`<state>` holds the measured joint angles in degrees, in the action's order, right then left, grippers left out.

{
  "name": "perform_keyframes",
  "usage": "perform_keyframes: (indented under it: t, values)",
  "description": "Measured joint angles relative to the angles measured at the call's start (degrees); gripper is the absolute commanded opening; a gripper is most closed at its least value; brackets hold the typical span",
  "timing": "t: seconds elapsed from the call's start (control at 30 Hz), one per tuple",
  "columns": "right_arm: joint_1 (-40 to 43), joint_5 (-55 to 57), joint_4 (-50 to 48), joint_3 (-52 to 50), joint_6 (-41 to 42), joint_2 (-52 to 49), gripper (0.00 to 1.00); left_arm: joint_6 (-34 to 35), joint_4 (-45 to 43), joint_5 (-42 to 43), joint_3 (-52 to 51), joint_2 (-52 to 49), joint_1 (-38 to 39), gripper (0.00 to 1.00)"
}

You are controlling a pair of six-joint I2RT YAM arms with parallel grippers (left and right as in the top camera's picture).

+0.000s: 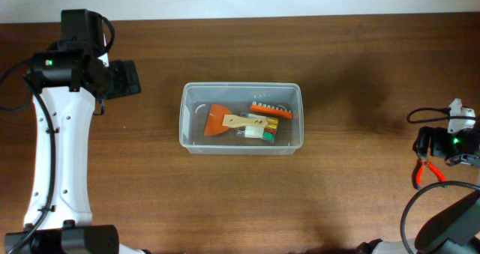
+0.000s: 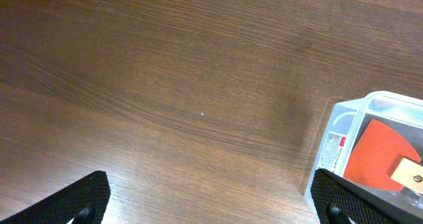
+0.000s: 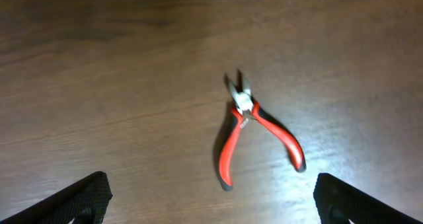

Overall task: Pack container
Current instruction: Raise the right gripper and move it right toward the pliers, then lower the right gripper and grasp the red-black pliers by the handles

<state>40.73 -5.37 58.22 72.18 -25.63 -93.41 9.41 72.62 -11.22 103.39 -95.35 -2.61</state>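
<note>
The clear plastic container [image 1: 182, 123] stands in the middle of the table. Inside lie an orange scraper with a wooden handle [image 1: 219, 121], an orange case of bits [image 1: 271, 110] and a small white-and-green item [image 1: 259, 132]. My left gripper [image 1: 124, 79] is open and empty, to the left of the container. In the left wrist view [image 2: 211, 207] the container's corner [image 2: 340, 128] and the scraper [image 2: 377, 151] show at the right. My right gripper [image 1: 426, 144] is open and empty at the far right, above red-handled pliers [image 1: 425, 171]. In the right wrist view the pliers [image 3: 254, 128] lie just ahead of the open fingers [image 3: 211, 204].
The table top is dark brown wood [image 1: 360, 74]. Its far edge runs along the top of the overhead view. A black cable [image 1: 427, 113] loops near the right arm. The left arm's white link [image 1: 60, 156] runs down the left side.
</note>
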Motion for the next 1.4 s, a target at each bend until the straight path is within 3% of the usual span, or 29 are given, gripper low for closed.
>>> perform_keyframes:
  t: [0.5, 1.4]
  values:
    - [0.0, 4.1, 2.2, -0.3, 6.2, -6.6, 0.99, 0.0, 0.0, 0.0, 0.0, 0.0, 0.0, 0.99]
    - [-2.7, 8.4, -7.1, -7.5, 8.9, -7.9, 0.99, 0.0, 0.0, 0.0, 0.0, 0.0, 0.0, 0.99]
